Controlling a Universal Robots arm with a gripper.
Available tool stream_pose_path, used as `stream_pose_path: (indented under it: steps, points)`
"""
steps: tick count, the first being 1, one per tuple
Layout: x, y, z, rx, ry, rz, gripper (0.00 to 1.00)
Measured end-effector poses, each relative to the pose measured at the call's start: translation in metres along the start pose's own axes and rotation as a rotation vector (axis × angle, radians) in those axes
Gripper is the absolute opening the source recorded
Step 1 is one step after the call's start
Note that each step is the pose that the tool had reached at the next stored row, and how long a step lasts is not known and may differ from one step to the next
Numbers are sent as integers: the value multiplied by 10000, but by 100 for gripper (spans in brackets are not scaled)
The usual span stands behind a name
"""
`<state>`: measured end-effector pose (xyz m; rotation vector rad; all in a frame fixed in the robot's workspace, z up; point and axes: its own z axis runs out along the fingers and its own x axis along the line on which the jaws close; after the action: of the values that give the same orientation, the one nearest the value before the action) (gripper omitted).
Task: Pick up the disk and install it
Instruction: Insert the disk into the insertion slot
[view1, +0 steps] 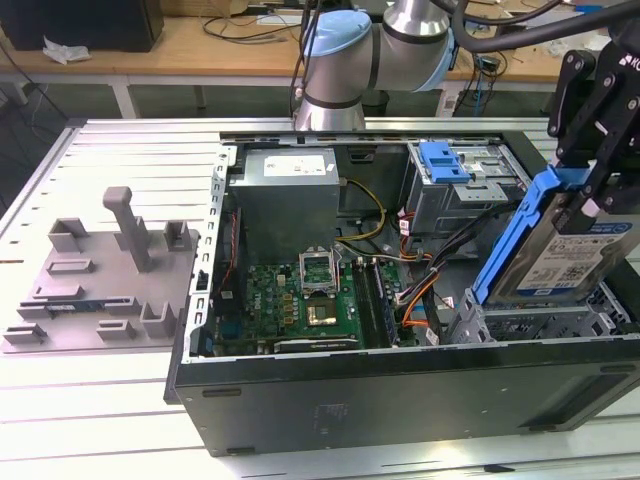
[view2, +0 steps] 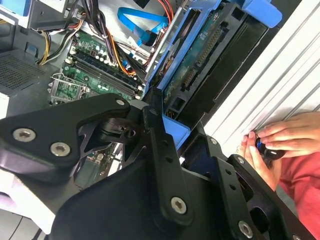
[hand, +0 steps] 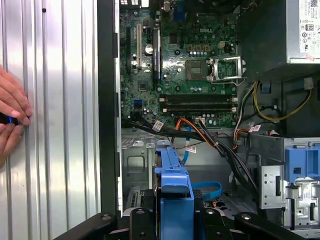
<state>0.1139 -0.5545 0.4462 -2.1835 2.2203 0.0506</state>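
This is a robotics lab or test workshop: an open computer case (view1: 400, 400) lies on its side on a slatted metal table (view1: 100, 430), with a robot arm (view1: 370, 50) rising just behind it. Beside the case, on the exterior view's left, sits a grey fixture (view1: 100, 290). Behind the case, a wooden bench (view1: 180, 45) carries loose cables (view1: 240, 22).

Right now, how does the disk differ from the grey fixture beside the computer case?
The disk is silver in a blue bracket; the fixture is plain grey. The disk hangs tilted in the gripper over the computer case; the fixture lies flat on the table, posts upright.
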Motion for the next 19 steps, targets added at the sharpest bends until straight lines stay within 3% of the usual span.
stream_pose_path:
  steps: [19]
  points:
    - [6,-1,141,2,1,40,36]
